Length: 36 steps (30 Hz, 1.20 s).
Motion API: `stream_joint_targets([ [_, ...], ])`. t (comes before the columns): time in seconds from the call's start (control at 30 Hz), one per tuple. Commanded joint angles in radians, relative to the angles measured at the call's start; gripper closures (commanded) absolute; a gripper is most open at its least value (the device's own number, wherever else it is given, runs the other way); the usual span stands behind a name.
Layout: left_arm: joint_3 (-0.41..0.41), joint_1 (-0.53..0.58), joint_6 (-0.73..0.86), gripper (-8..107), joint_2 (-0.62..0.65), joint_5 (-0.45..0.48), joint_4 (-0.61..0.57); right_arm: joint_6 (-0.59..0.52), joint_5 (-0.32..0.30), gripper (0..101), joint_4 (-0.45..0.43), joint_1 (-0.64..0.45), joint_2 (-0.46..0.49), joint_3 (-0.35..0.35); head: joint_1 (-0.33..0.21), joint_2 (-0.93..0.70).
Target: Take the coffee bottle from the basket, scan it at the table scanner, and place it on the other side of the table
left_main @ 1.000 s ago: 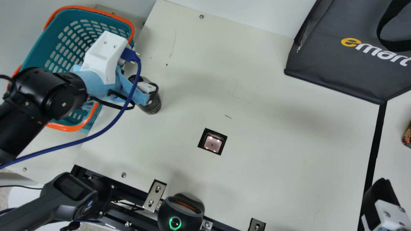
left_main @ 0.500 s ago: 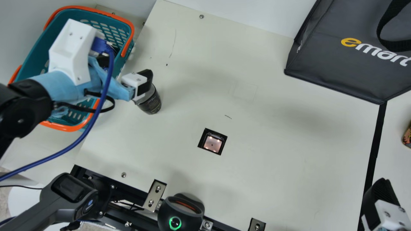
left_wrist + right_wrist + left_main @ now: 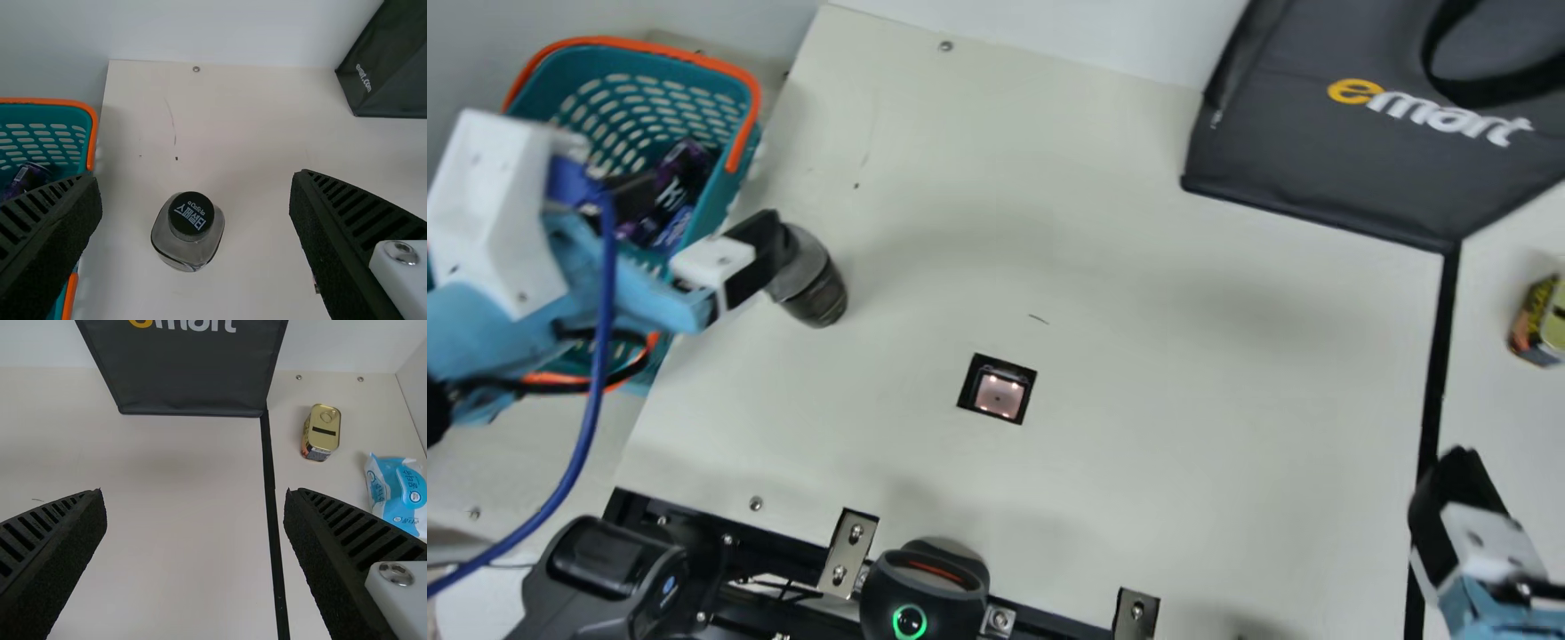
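Table (image 3: pixel 1183 427): cream, with the table scanner (image 3: pixel 999 396) set in it as landmark.
Bag (image 3: pixel 1360 169): beyond the scanner, to its right.
Basket (image 3: pixel 92 140): left of the scanner; dark-wrapped goods inside.
Left gripper (image 3: pixel 197 187): left of the scanner, 2 fingers spread wide, grasping nothing. Right gripper (image 3: pixel 195 500): right of the scanner, also wide and empty.
Coffee bottle (image 3: pixel 809 284): upright on the table, left of the scanner, between it and the basket.

Progress: of 3 stages, 1 complete (bottle out of basket). Scan cannot be confirmed from these views; judged outstanding, since the bottle stands off the scanner on the basket side. Placement outstanding; the target is probably right of the scanner, past the black strip (image 3: pixel 1440 338), where 1 can (image 3: pixel 321 430) sits. Next probable step: regrip the bottle, then carry it to the scanner.

Bottle appearance: dark patterned lower body, smooth greyish shoulder, narrower at top; black cap (image 3: pixel 191 213) with pale lettering, seated on.
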State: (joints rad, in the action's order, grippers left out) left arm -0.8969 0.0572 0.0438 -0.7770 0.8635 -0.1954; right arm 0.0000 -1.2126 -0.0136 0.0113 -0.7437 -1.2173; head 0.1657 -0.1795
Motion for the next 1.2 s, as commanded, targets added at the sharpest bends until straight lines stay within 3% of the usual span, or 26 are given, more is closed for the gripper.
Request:
stream_joint_targets([
  [0.0,0.002,-0.008,0.009,9,0.004,0.006,-0.011,0.0,0.0,6,0.0,0.0,0.0,0.0,-0.027,0.091],
  [0.17,0.0,-0.024,0.031,9,0.005,0.028,-0.025,0.0,0.0,6,0.0,0.0,0.0,0.0,-0.027,0.207],
  [0.6,-0.012,0.001,0.015,9,-0.075,0.037,0.029,0.0,0.0,6,0.0,0.0,0.0,0.0,-0.027,0.207],
  [1.17,0.048,0.12,-0.169,9,-0.203,-0.068,0.171,0.0,-0.001,6,0.0,0.0,0.0,0.0,-0.027,0.207],
])
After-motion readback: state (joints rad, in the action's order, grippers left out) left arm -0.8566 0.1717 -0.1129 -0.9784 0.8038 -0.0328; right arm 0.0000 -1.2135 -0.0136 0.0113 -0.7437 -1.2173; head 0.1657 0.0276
